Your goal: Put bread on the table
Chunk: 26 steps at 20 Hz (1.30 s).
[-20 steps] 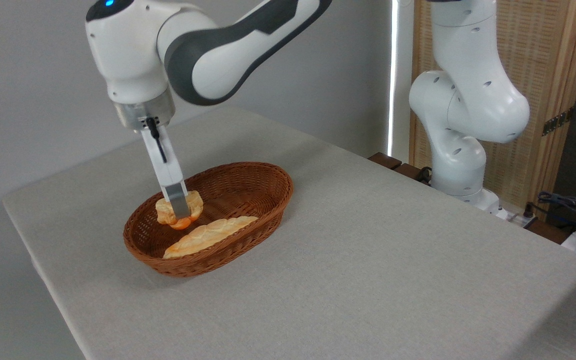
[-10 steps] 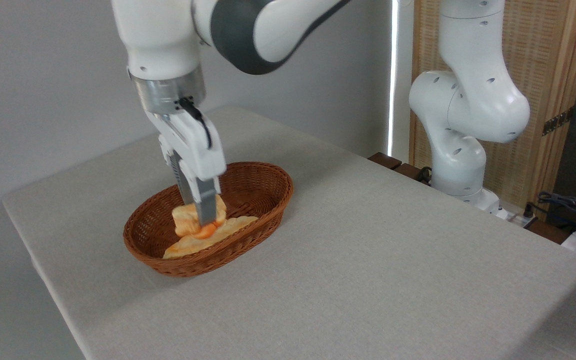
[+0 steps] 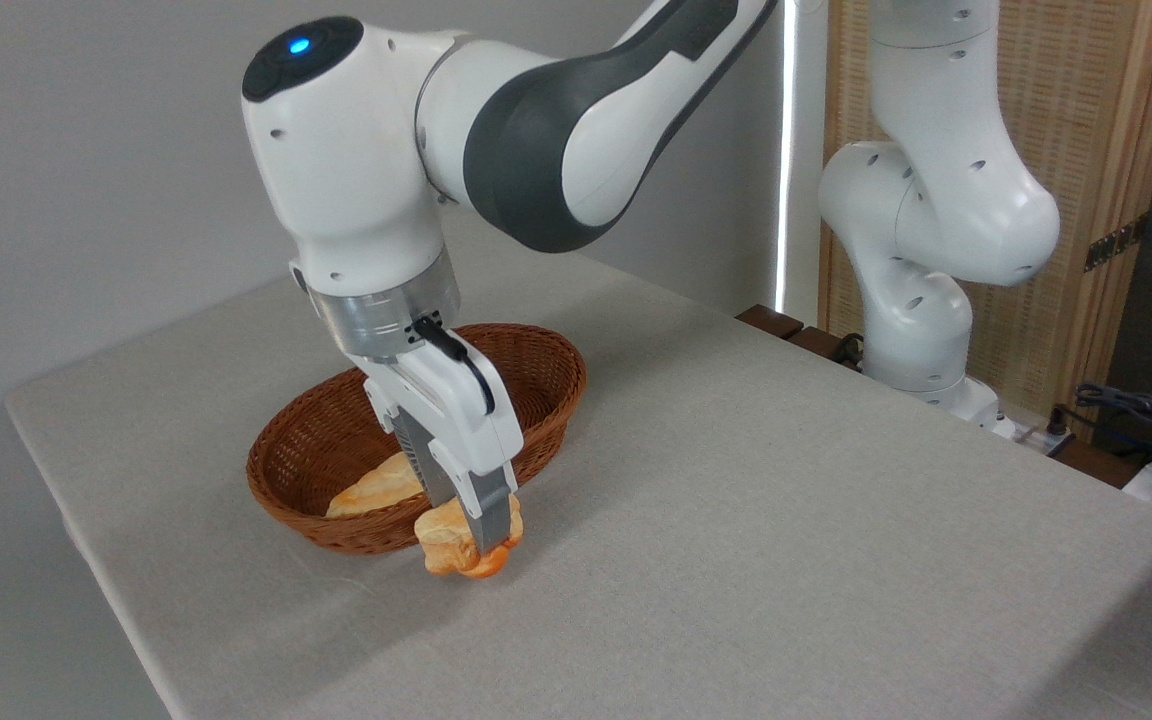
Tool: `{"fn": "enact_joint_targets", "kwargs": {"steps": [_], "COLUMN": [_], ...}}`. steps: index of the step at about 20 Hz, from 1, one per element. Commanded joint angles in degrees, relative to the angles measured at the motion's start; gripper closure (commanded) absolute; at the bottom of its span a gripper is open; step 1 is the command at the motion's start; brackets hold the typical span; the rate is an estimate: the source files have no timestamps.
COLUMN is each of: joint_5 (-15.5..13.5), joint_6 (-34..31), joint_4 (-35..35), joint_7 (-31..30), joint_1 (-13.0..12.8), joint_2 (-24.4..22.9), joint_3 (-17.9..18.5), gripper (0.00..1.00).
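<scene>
My gripper (image 3: pixel 476 535) is shut on the bread (image 3: pixel 448 548), a small golden-orange bun with a lumpy edge. The bun hangs just outside the front rim of the brown wicker basket (image 3: pixel 546 385), close to the cloth of the table (image 3: pixel 786 520); I cannot tell whether it touches the cloth. My fingers clamp it from above and hide its middle.
A long pale braided loaf (image 3: pixel 376 488) lies inside the basket, partly hidden behind my gripper. The arm's white base (image 3: pixel 921 330) stands at the table's far right edge, with cables (image 3: pixel 1136 410) beside it. The table's left edge runs at the lower left.
My gripper has carried the bun out of the basket, over its front rim, rightwards and towards the camera. The braided loaf stayed in place.
</scene>
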Motion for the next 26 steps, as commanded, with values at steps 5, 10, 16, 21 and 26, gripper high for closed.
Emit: {"fn": "enact_joint_targets", "kwargs": {"steps": [5,10,16,21,26], "joint_5": [1.07,1.07,0.63,0.98,1.07], "joint_6": [-0.58,-0.58,0.38,0.38,-0.49], "joint_4": [0.59,0.59,3.22,4.80,5.60], "joint_7": [0.08,0.08,-0.70,-1.50,-2.02], "joint_1": [-0.69,-0.77,-0.77,-1.21,-1.30], "joint_2": [-0.40,-0.49,-2.07,-4.35,-4.71], "joint_3": [0.46,0.46,-0.42,-2.26,-2.44], "gripper": [0.00,0.00,0.00,0.00,0.00]}}
